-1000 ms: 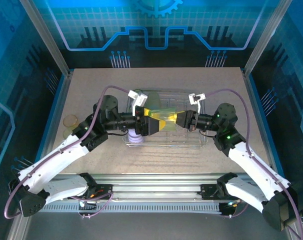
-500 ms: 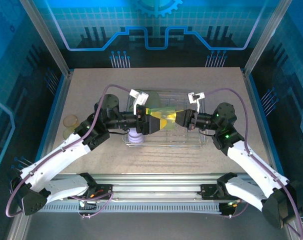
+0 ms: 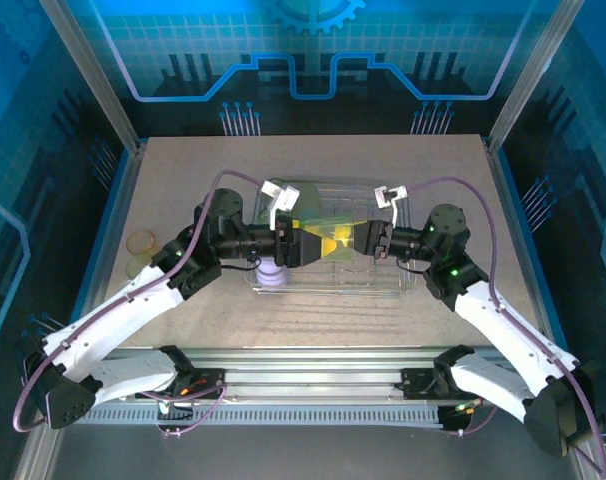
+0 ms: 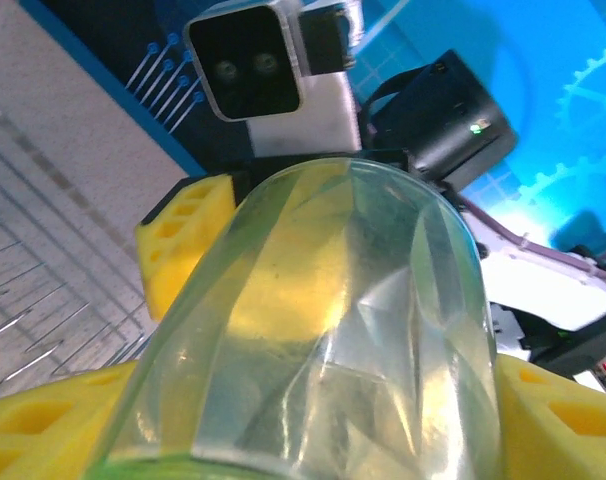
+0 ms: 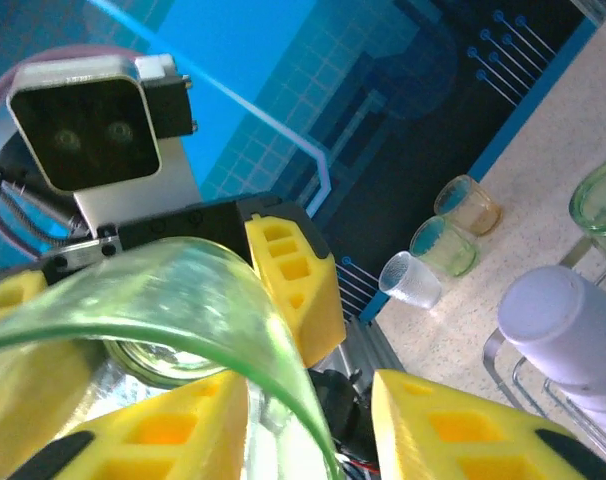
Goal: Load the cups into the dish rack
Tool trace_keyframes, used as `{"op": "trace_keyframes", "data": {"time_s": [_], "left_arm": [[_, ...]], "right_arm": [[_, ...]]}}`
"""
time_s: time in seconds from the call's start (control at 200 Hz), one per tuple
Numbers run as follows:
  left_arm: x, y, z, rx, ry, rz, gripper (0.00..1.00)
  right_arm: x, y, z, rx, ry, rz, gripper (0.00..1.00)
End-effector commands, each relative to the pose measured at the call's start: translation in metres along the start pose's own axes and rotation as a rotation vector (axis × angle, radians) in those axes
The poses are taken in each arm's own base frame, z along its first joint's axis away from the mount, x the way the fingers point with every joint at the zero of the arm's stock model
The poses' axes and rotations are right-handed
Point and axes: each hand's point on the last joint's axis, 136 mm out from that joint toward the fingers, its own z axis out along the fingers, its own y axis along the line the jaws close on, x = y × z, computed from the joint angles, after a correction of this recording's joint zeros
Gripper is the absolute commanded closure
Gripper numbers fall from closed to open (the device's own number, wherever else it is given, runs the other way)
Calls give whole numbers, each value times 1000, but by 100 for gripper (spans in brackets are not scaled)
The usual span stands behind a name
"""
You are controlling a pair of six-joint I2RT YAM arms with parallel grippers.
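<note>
A translucent yellow-green cup [image 3: 330, 240] hangs sideways over the dish rack [image 3: 407, 283], between both arms. My left gripper [image 3: 316, 243] is shut on it; in the left wrist view its yellow pads [image 4: 43, 425] press both sides of the cup [image 4: 323, 320]. My right gripper [image 3: 353, 240] is open around the other end: in the right wrist view the cup's green rim [image 5: 218, 300] passes between its fingers [image 5: 483, 425] with a gap. A lavender cup [image 3: 271, 277] stands upside down in the rack, also in the right wrist view as the lavender cup [image 5: 563, 320].
Three cups [image 3: 140, 241] stand on the table at the left; the right wrist view shows a tan cup [image 5: 469, 205], a green cup [image 5: 444, 246] and a clear cup [image 5: 413, 281] there. Another green cup [image 5: 599, 206] sits by the rack's far corner.
My right gripper has opened off the yellow-green cup while my left gripper has closed in on it. Both arms have barely shifted.
</note>
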Motion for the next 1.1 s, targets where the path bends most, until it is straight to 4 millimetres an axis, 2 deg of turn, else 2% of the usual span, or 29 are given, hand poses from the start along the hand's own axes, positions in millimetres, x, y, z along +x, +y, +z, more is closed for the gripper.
{"op": "trace_keyframes", "data": {"time_s": [0.0, 0.06, 0.065, 0.085, 0.17, 0.265, 0.41, 0.58, 0.715, 0.951, 1.096], "left_arm": [[-12, 16, -8, -154, -37, 19, 54], [-9, 30, -11, -245, -7, 12, 57], [-8, 31, -11, -254, -2, 11, 58], [-8, 35, -13, -279, 6, 12, 59], [-4, 50, -18, -382, 41, 6, 63], [-2, 66, -26, -491, 60, 0, 66], [-2, 85, -35, -643, 106, 25, 70], [0, 104, -32, -790, 222, 53, 70], [8, 119, -20, -863, 329, 28, 70], [32, 152, 17, -919, 455, -12, 70], [49, 173, 28, -964, 520, -44, 69]], "right_arm": [[2, -25, -8, 210, 10, 1, 56], [11, -52, -23, 399, 38, 8, 54], [6, -50, -25, 418, 30, -6, 54], [6, -56, -31, 475, 33, -6, 54], [12, -86, -63, 710, 43, 32, 53], [17, -105, -95, 872, 36, 65, 52], [15, -105, -120, 920, -32, 58, 52], [12, -102, -138, 957, -82, 39, 51], [13, -103, -143, 978, -77, 39, 51], [15, -104, -146, 990, -87, 36, 51], [18, -104, -151, 1008, -89, 25, 51]]}}
